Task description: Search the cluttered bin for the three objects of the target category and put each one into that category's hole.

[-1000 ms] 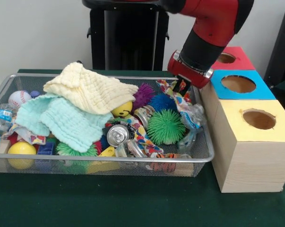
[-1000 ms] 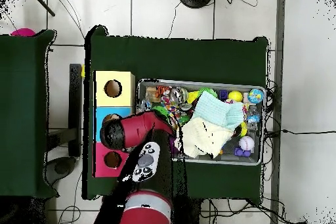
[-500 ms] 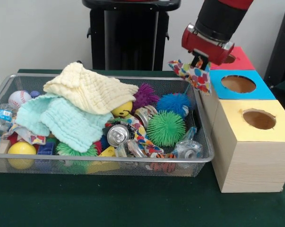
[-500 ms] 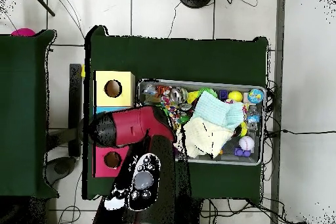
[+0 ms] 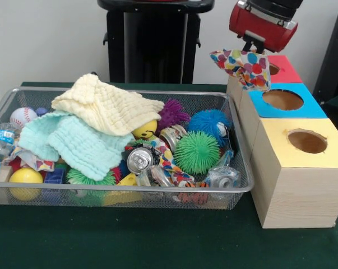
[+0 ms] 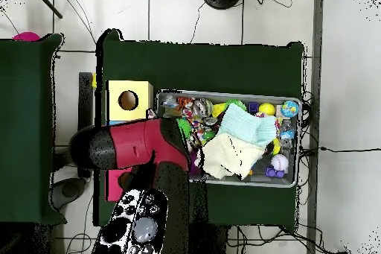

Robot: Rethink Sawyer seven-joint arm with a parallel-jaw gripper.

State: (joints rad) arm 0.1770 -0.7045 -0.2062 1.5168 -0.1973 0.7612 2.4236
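**Q:** One item out so far — what changed over the last second?

**A:** Left to right in the front view: the wire bin (image 5: 12,98) keeps its yellow cloth (image 5: 107,106), mint cloth (image 5: 73,143), can (image 5: 139,159) and green spiky ball (image 5: 197,151). The patterned cloth (image 5: 244,67) has left the bin's right end; it hung lower half a second ago and now hangs above the blue box (image 5: 283,100), just before the red box (image 5: 283,67). I judge the carry nearly complete, with release pending over the correct hole.

**Q:** Pincer state?

**A:** My pincer (image 5: 251,47) is pressed together, pinching the patterned cloth's top edge. Nothing else touches it.
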